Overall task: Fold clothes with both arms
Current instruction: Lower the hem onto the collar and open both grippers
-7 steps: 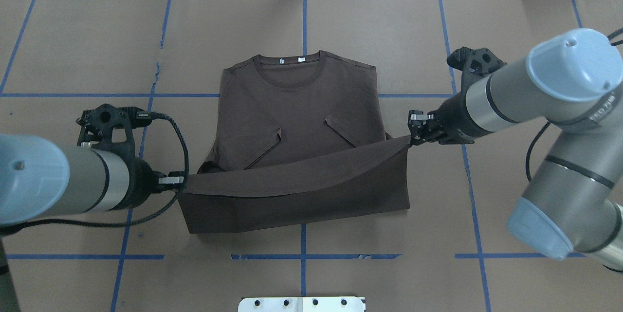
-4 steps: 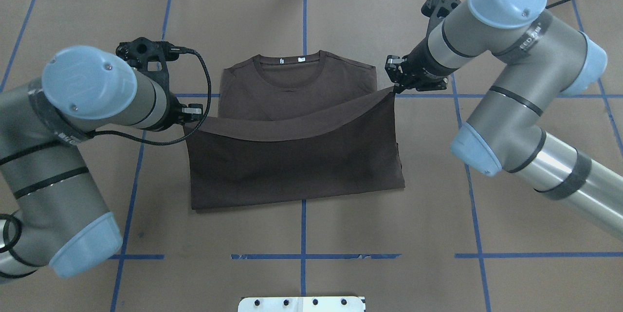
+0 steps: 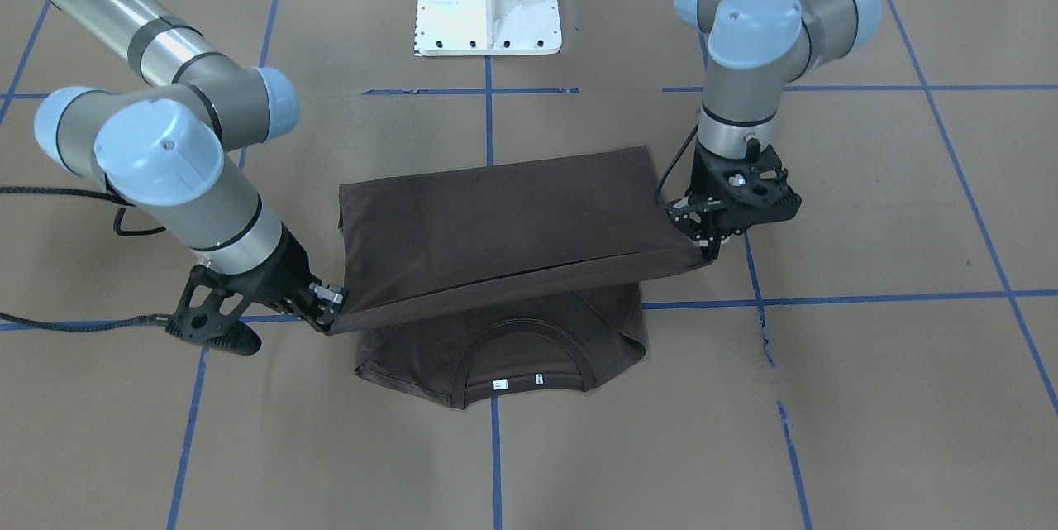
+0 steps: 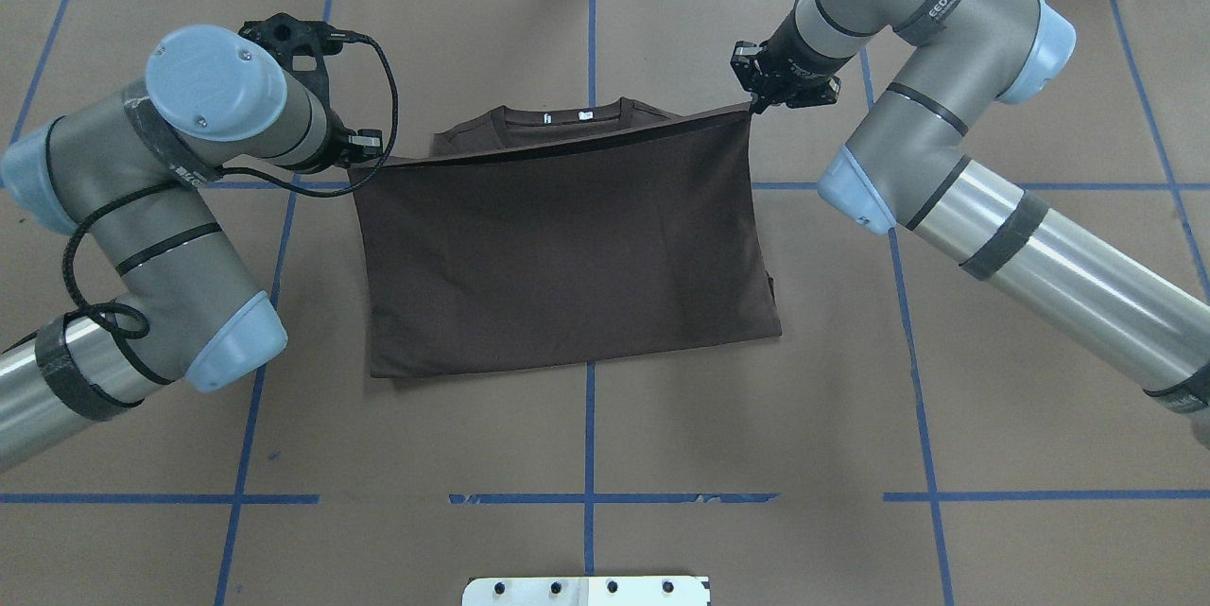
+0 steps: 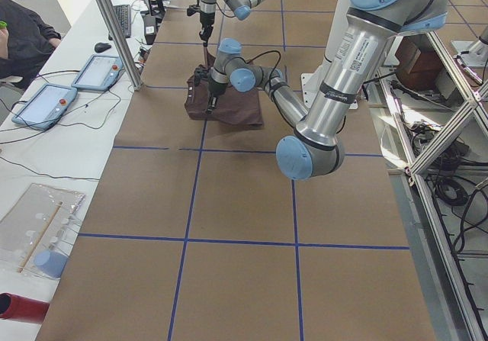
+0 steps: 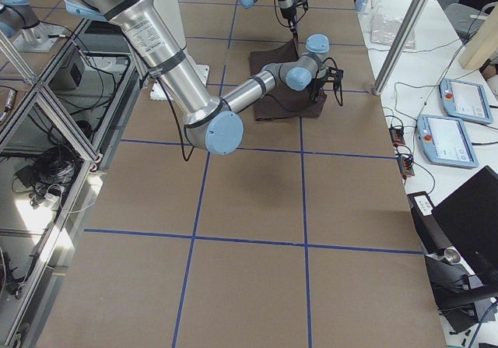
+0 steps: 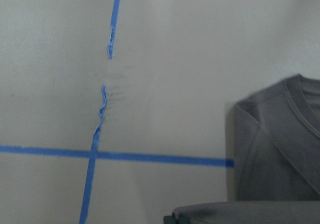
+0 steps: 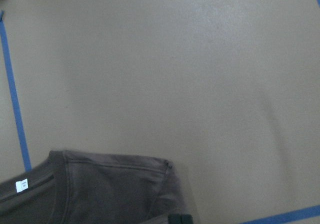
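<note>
The T-shirt (image 4: pixel 567 256) lies on the table (image 4: pixel 945 351), its hem held over the collar (image 4: pixel 515 118) at 12 o'clock. The left gripper (image 4: pixel 365 152) at 10 o'clock and the right gripper (image 4: pixel 753 103) at 2 o'clock each clamp a hem corner. The print on the white neck tags (image 4: pixel 586 115) is illegible.

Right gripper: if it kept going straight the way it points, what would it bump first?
The right gripper, holding up the T-shirt, points downward. Going by its wrist view, it would probably meet the paper-covered table just beside the shirt's folded shoulder, though depth is unclear and it might clip that shoulder.
</note>
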### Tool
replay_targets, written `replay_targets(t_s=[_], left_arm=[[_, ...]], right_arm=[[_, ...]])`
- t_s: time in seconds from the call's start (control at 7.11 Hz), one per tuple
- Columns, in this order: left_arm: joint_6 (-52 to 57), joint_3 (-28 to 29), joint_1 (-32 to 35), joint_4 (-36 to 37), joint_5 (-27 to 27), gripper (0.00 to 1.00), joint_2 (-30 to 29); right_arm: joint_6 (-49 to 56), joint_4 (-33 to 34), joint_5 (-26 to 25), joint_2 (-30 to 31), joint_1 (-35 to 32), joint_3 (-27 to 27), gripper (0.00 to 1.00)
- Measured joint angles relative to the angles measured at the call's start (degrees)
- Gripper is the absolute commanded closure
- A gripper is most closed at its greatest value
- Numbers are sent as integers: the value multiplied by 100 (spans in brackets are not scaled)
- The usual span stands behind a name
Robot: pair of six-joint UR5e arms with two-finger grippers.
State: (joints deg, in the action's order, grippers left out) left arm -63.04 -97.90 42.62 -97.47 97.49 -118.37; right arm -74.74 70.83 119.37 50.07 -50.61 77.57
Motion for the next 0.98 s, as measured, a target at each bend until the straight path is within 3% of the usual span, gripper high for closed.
replay_targets(t_s=[0.28, 0.56, 0.7, 0.84, 0.98], left_arm=[[-1, 606, 98, -284, 5, 100, -336], [-35, 844, 112, -399, 1, 100, -496], [-53, 872, 114, -414, -1, 84, -513], [-60, 891, 121, -420, -2, 1, -517], [-57, 918, 137, -443, -2, 0, -522]], right_arm=[[18, -170, -22, -252, -45, -446, 100], [31, -205, -87, -390, -19, -622, 100], [41, -208, -105, -408, 4, -643, 57], [52, -211, -108, -403, 17, -648, 1], [131, -215, -96, -385, 27, -640, 0]])
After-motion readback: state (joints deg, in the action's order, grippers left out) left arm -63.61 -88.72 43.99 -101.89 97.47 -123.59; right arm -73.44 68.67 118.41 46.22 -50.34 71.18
